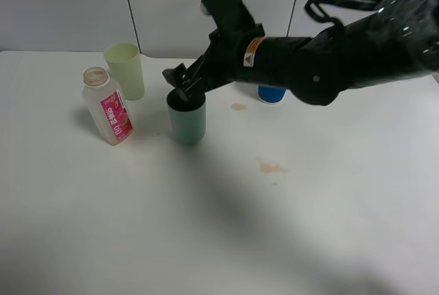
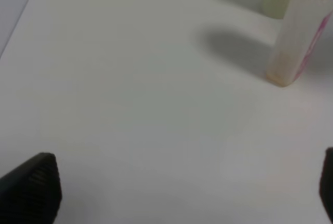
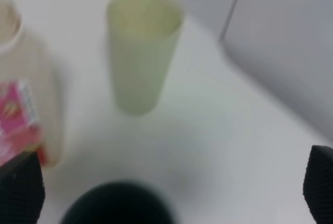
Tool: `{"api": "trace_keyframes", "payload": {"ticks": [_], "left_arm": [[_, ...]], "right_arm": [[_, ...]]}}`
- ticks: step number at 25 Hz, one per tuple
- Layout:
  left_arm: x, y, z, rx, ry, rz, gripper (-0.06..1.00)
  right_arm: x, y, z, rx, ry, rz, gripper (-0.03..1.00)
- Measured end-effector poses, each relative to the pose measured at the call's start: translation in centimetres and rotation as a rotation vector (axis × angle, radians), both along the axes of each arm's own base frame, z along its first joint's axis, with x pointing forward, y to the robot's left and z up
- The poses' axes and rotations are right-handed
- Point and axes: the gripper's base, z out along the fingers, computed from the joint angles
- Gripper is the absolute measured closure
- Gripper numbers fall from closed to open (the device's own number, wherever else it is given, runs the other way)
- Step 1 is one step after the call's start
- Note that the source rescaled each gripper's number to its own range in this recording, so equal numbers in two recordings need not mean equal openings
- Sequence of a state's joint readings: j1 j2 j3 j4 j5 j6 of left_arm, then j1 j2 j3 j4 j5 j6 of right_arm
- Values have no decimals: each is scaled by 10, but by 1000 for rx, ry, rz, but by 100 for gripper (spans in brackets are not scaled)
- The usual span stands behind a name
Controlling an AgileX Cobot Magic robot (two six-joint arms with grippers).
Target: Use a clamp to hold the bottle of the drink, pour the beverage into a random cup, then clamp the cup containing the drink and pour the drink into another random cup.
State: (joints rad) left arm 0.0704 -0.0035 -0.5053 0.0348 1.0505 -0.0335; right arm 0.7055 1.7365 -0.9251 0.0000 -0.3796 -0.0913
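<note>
The right hand (image 1: 184, 87), its fingers spread wide and holding nothing, is hanging over the teal straight-sided plastic tumbler (image 1: 186, 118) standing on the white tabletop (image 1: 309, 213). I'd lower it, straddling the tumbler's wall, and close gently below the rim.

A broad white table (image 1: 206, 240) fills most of the exterior high view, its matte surface evenly lit with soft, blurred shadows. Two faint brownish stains (image 1: 272, 167) mark the tabletop right of centre, one small, one larger and nearer the camera. Behind the table stands a pale grey wall (image 1: 62, 7) made of flat panels, divided by thin dark vertical seams (image 1: 130, 7). The same grey panelling (image 3: 281, 41) with a seam shows in the right wrist view, meeting the table's far edge.
</note>
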Motion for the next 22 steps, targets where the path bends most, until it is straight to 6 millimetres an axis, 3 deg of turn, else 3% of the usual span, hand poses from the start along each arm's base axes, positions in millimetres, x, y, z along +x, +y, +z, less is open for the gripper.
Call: {"api": "trace_keyframes", "payload": {"ticks": [6, 13, 22], "left_arm": [[0, 0, 0, 0, 0, 0, -6], [0, 0, 0, 0, 0, 0, -6], [0, 0, 0, 0, 0, 0, -6]], "right_arm": [[13, -51, 47, 19, -61, -122, -3], [19, -120, 75, -61, -28, -290, -3], [-6, -220, 113, -139, 40, -608, -3]]}}
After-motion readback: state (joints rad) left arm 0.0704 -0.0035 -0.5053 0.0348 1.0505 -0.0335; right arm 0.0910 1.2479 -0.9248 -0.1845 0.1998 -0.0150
